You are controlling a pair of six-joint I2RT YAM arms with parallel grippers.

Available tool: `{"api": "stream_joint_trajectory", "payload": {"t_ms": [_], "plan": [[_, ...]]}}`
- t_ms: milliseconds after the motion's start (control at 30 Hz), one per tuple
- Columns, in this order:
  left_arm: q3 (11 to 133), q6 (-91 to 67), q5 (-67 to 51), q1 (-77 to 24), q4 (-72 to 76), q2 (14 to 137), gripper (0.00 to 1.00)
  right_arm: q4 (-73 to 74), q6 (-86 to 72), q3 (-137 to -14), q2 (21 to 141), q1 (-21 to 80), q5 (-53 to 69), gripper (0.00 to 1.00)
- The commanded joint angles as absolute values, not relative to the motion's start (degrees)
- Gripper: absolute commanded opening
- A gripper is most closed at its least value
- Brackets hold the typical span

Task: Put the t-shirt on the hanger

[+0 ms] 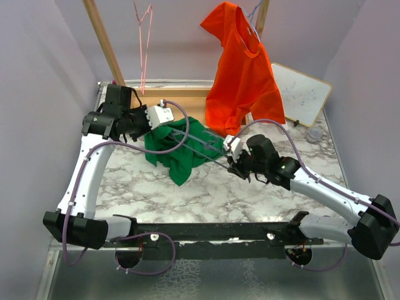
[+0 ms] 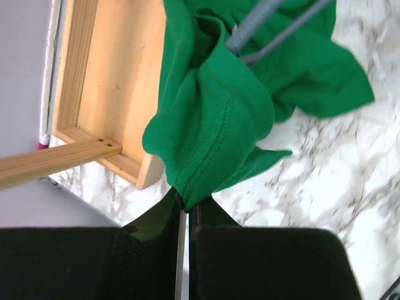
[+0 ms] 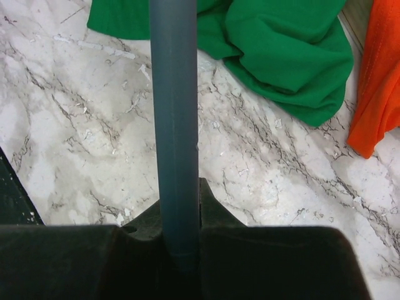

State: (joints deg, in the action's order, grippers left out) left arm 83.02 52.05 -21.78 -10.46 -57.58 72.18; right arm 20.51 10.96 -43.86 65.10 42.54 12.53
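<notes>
The green t-shirt (image 1: 177, 152) lies bunched on the marble table, part of it lifted. My left gripper (image 1: 151, 122) is shut on a hemmed edge of the t-shirt (image 2: 206, 125) and holds it above the table. The blue-grey hanger (image 1: 206, 147) runs from inside the shirt to my right gripper (image 1: 232, 159), which is shut on one end of the hanger's bar (image 3: 176, 125). In the left wrist view the hanger's arms (image 2: 262, 28) poke into the shirt's folds. The hanger's hook is in view.
An orange-red t-shirt (image 1: 240, 69) hangs at the back on a pale hanger from a wooden rack (image 1: 105, 44). A thin pink wire hanger (image 1: 145, 37) hangs there too. A small whiteboard (image 1: 300, 92) leans at back right. A wooden frame base (image 2: 106, 87) is by the left gripper.
</notes>
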Motion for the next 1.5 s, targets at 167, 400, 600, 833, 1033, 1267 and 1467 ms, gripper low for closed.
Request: {"api": "stream_joint_trajectory", "payload": {"t_ms": [167,400,600,833,1033,1267,1467], "plan": [[93.99,69.28,-19.87,-10.28,-75.57,78.56,0.0,15.74,12.22,-44.96,62.0,42.75,13.48,0.01],[95.78,65.26,-17.76,-10.15,-72.82,82.6,0.0,9.65,13.71,-41.89,57.3,42.79,17.53,0.01],[102.91,60.37,-23.37,-9.93,-75.2,86.55,0.0,10.11,15.99,-41.55,59.07,42.76,19.11,0.01],[112.45,59.08,-28.78,-9.93,-81.36,89.38,0.0,7.75,16.47,-40.34,61.9,42.76,17.17,0.01],[111.4,58.38,-29.69,-10.02,-81.4,87.23,0.0,6.57,16.67,-41.77,66.42,42.72,11.51,0.01],[112.2,56.46,-30.27,-10.01,-81.39,88.75,0.0,7.59,16.06,-44.69,72.39,42.79,8.89,0.01],[112.18,55.16,-32.63,-10.11,-81.3,89.86,0.0,3.77,16.36,-45.94,75.01,42.73,9.34,0.01]]}}
